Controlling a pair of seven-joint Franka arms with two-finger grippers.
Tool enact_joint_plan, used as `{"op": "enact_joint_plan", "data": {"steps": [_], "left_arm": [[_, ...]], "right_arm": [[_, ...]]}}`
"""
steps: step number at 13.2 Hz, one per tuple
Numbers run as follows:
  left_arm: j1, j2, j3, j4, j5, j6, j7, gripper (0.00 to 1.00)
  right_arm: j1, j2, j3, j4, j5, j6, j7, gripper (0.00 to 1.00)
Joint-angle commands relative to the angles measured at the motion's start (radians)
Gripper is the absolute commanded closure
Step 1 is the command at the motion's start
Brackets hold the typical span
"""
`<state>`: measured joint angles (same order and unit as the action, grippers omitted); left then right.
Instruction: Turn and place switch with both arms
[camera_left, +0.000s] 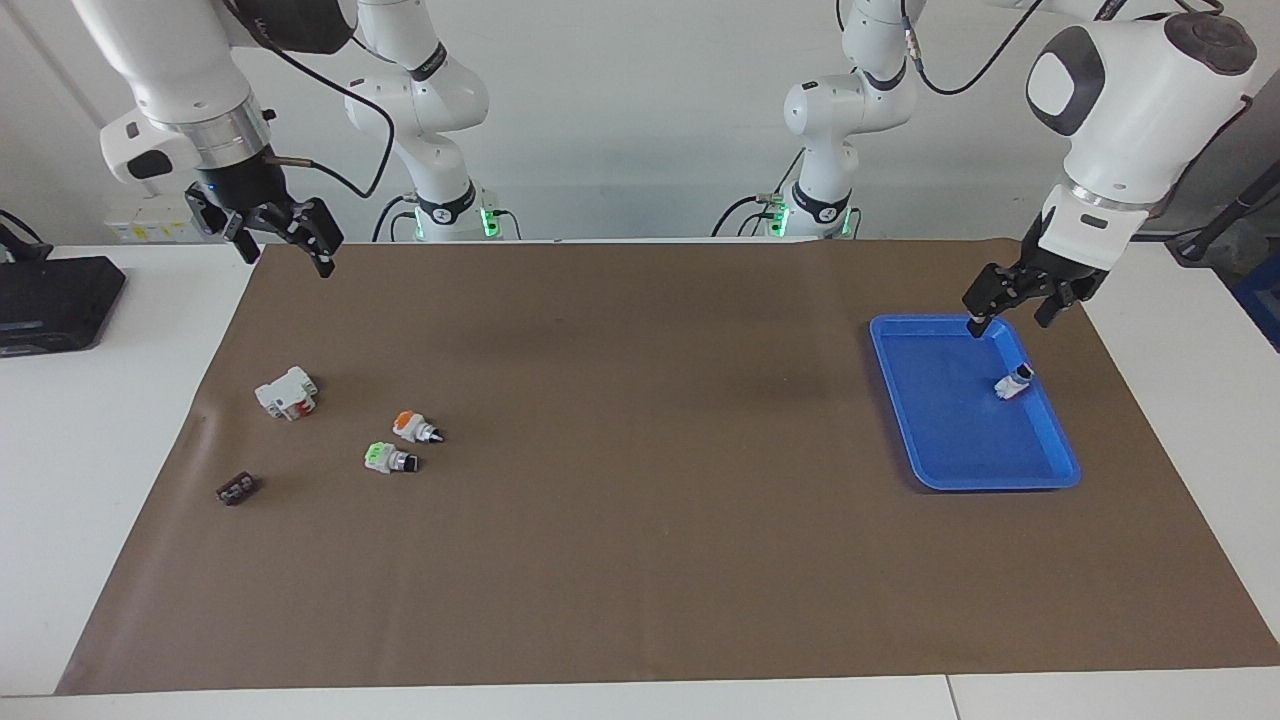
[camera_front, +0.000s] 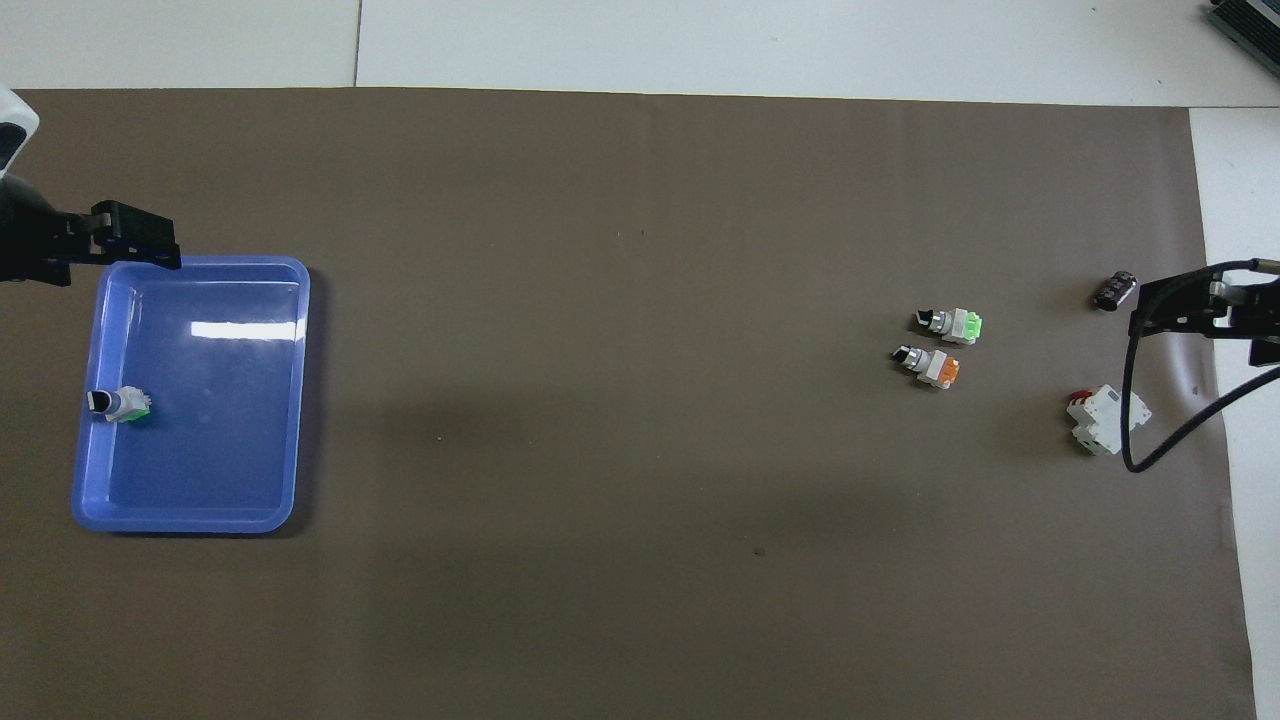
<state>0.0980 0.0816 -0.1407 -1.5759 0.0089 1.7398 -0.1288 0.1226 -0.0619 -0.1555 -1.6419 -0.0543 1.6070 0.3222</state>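
Below the right gripper (camera_left: 285, 255): brown mat, jaws open, nothing held.
Switch (camera_left: 391, 459): on the mat, well apart from that gripper, farther from the robots, beside an orange-ended switch (camera_left: 415, 428).
Long axis: lies flat, roughly along the table's length, black knob toward the left arm's end.
Nearer arm: right, by my reading.
Left gripper (camera_left: 1007, 313): open over the blue tray's (camera_left: 960, 475) rim; a second green-ended switch (camera_left: 1014, 383) lies inside.
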Motion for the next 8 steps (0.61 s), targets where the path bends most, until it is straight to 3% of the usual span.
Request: {"op": "enact_joint_plan", "data": {"steps": [1, 4, 8], "left_arm": [[0.000, -0.026, 0.001, -0.029, 0.014, 0.009, -0.009, 0.00], [0.002, -0.026, 0.001, -0.030, 0.014, 0.009, -0.009, 0.00], [0.002, -0.026, 0.001, -0.030, 0.014, 0.009, -0.009, 0.00]], "right_arm": [[-0.023, -0.024, 0.004, -0.083, 0.004, 0.063, 0.220, 0.00], [-0.026, -0.059, -0.001, -0.287, 0.054, 0.271, 0.391, 0.00], [-0.073, 0.104, -0.001, -0.323, 0.206, 0.434, 0.492, 0.01]]}}
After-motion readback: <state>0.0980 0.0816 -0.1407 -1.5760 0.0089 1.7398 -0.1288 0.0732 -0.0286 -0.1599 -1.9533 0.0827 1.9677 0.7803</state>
